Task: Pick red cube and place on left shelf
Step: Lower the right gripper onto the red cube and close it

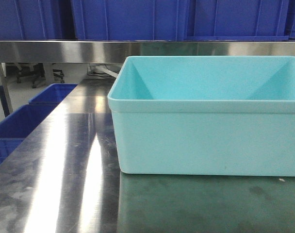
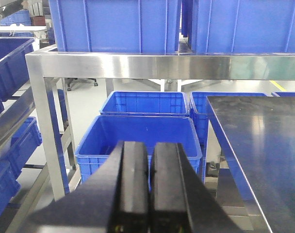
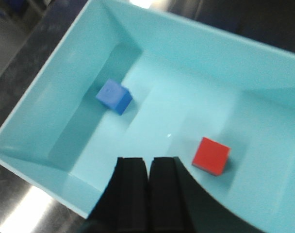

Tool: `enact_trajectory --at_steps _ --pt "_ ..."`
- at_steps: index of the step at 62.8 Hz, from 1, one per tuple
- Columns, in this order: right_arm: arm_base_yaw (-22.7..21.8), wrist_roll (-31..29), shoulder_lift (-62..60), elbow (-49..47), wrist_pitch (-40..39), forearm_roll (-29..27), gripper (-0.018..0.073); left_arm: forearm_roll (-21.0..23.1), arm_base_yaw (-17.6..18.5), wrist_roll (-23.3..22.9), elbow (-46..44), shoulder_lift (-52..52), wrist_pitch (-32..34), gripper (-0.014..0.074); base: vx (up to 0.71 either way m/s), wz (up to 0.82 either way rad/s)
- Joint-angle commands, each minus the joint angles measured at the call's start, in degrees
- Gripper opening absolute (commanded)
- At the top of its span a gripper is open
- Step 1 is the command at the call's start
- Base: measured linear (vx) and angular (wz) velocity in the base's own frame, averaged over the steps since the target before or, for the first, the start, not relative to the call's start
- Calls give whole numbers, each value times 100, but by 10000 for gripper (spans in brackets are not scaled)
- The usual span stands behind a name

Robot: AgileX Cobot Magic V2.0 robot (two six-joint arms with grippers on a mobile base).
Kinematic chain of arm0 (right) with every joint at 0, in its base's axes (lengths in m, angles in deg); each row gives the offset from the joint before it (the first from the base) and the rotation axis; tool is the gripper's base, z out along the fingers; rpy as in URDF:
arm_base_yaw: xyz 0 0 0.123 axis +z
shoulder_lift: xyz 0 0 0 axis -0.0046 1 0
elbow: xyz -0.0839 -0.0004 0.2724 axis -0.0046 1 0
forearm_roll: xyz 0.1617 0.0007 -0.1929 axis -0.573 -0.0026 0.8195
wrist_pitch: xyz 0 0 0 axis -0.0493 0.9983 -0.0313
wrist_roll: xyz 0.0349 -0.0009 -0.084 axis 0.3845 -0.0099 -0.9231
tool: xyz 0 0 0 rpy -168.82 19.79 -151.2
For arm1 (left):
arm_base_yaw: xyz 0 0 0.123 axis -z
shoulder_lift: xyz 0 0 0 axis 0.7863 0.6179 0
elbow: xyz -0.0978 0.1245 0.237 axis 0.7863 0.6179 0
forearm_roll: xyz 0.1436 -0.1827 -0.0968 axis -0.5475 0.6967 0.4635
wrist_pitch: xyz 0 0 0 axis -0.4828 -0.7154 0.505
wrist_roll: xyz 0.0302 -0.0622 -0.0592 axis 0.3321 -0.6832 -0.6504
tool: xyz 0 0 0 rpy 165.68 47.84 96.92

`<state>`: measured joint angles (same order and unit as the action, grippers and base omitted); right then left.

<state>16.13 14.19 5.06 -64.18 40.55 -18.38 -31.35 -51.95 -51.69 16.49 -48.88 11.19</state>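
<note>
In the right wrist view the red cube (image 3: 211, 155) lies on the floor of a light teal bin (image 3: 36, 92), toward its right side. My right gripper (image 3: 148, 162) hangs above the bin, shut and empty, with the cube a short way to its right. The front view shows the same teal bin (image 1: 205, 141) on the steel table, its inside hidden. My left gripper (image 2: 150, 148) is shut on nothing, off the table's left edge, facing a steel shelf rail (image 2: 162, 65) with blue crates on it.
A blue cube (image 3: 113, 96) lies in the teal bin's left half. Blue crates (image 2: 138, 131) stand on the floor left of the steel table (image 1: 65, 160). A steel shelf (image 1: 55, 51) with blue crates runs along the back.
</note>
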Motion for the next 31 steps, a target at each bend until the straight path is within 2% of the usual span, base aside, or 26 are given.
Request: enact_trajectory --at_steps 1,14,21,26,31 --pt "178 185 349 -302 -253 167 60 40 6 -32 136 -74 446 90 0 0" --pt "251 947 1112 -417 -96 796 62 40 6 -32 136 -74 446 90 0 0" --pt "181 1031 1288 -417 -39 932 72 40 6 -32 136 -74 446 90 0 0" --pt "127 1031 1348 -417 2 954 150 40 6 -32 136 -74 446 90 0 0" --pt "77 1031 1362 -417 3 954 280 40 6 -32 136 -74 446 90 0 0"
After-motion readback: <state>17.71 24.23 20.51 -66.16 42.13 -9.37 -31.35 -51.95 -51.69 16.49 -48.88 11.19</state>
